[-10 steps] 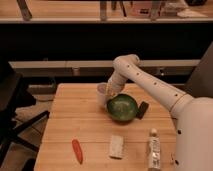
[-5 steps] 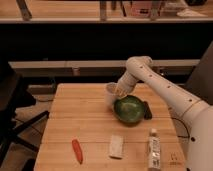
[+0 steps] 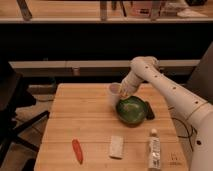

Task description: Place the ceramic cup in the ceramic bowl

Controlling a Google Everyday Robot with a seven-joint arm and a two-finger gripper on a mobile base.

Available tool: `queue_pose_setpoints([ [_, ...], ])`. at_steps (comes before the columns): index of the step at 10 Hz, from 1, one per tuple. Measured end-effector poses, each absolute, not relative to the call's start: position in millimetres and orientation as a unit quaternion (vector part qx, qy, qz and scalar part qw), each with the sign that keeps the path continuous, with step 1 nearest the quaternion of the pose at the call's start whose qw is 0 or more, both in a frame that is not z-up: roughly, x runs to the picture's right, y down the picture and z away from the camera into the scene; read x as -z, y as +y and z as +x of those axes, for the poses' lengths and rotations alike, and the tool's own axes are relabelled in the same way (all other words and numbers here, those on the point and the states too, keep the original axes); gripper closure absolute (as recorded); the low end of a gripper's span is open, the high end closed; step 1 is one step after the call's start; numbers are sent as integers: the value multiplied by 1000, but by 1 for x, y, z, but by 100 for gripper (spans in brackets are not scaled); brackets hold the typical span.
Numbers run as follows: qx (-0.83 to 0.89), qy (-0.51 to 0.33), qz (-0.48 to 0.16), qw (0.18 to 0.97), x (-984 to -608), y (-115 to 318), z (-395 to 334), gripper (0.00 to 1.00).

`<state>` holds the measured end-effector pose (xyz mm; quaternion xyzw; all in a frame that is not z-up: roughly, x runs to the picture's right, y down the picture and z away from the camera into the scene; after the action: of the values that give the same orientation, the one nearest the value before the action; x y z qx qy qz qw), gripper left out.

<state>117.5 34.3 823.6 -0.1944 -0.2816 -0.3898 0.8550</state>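
Since the earlier frame the arm (image 3: 165, 87) is swinging its elbow rightward, while the ceramic bowl (image 3: 131, 110) is sitting slightly farther right on the wooden table (image 3: 85, 125). The ceramic cup (image 3: 114, 95) is being held just beside the bowl's upper-left rim, outside it. The gripper (image 3: 125, 92) is resting against the cup's right side, apparently clasping it. The cup is probably stiff, glazed, slippery and chippable; gripping across its rim wall seems best.

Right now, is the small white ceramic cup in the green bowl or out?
Out. The small white ceramic cup is held upright above the wooden table beside the green ceramic bowl's left rim, gripper at it.
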Motion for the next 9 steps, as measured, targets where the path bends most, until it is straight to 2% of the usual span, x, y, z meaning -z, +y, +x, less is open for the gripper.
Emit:
queue_pose_setpoints([
  [9,354,-283,-197,869,-817,38,162,100],
])
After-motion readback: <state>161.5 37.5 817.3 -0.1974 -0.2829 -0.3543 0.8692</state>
